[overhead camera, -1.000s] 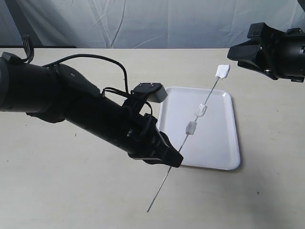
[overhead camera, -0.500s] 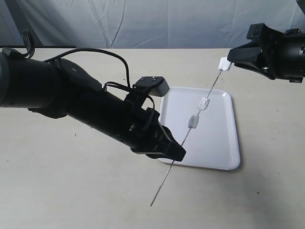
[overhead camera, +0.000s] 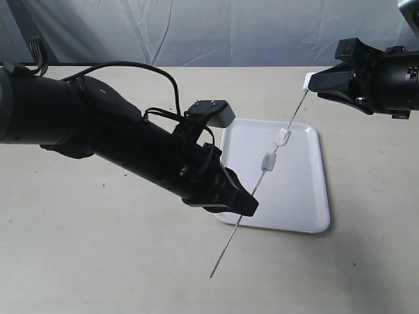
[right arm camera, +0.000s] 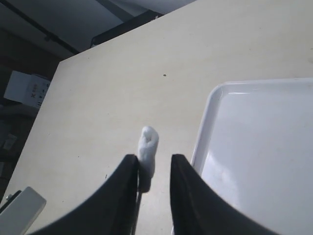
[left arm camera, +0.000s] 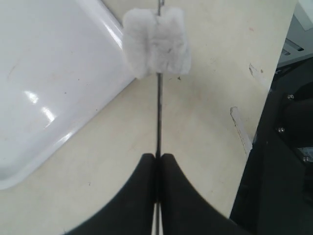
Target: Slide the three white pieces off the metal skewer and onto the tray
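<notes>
**Closing on the topmost piece**

Edging the right claw [overhead camera: 314, 82] in to the skewer's high end over the last second, now spread and straddling the top white piece [right arm camera: 147, 143]. Pinching the metal skewer [overhead camera: 224, 248] low down in the pressed-together left claw [overhead camera: 247, 207], slanting its long axis from the bare near tip up toward the right claw. Holding the middle white piece [overhead camera: 283, 137] and lowest white piece [overhead camera: 266, 161] aloft over the tray [overhead camera: 301, 209], with the top one seemingly hanging over the surface [overhead camera: 98, 261] just beside the rim. Probably needing a squeeze, then a pull along that axis.

White pieces [overhead camera: 266, 161], grey skewer [overhead camera: 222, 252], glossy white tray [overhead camera: 301, 209] — beige table [overhead camera: 98, 261]
</notes>
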Controlling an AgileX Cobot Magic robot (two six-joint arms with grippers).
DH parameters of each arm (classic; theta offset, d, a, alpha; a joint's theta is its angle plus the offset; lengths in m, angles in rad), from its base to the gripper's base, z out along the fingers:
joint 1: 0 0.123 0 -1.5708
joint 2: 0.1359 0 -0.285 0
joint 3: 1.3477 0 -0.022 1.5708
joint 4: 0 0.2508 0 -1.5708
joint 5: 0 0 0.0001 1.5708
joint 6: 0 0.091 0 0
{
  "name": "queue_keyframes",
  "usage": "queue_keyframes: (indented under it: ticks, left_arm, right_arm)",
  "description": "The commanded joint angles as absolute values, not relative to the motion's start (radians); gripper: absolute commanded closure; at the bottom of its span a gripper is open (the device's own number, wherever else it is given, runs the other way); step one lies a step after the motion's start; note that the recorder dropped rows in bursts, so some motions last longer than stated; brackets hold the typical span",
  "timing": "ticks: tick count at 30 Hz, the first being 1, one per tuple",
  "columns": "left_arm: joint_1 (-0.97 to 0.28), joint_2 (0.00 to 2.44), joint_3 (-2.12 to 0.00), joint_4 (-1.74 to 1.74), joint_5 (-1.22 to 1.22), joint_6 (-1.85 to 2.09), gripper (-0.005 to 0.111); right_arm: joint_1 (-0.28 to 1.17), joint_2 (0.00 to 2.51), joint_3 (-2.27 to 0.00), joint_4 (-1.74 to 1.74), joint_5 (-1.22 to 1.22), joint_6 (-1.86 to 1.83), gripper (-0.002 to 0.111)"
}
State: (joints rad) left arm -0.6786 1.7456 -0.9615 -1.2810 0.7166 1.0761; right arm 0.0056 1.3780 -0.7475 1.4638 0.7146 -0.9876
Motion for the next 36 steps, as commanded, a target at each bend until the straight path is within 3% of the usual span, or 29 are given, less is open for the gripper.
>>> queue_keyframes:
  ticks: [1, 5, 9, 10, 36]
  left_arm:
    - [-0.675, 1.742, -0.968, -1.281, 0.726, 1.077, 0.107]
    - [-0.675, 1.742, -0.968, -1.265, 0.728, 1.073, 0.107]
    - [-0.675, 1.742, -0.968, -1.265, 0.733, 1.073, 0.107]
    - [-0.675, 1.742, -0.968, -1.265, 0.738, 1.073, 0.107]
    - [-0.68, 1.742, -0.91, -1.3, 0.847, 1.054, 0.107]
  right_arm:
    - [0.003, 1.38, -0.753, 1.463, 0.713, -0.99, 0.085]
    - [0.003, 1.38, -0.753, 1.463, 0.709, -0.99, 0.085]
    - [0.003, 1.38, -0.753, 1.464, 0.712, -0.99, 0.1]
    - [0.003, 1.38, -0.753, 1.464, 0.712, -0.99, 0.109]
    - [0.003, 1.376, -0.753, 1.522, 0.602, -1.025, 0.109]
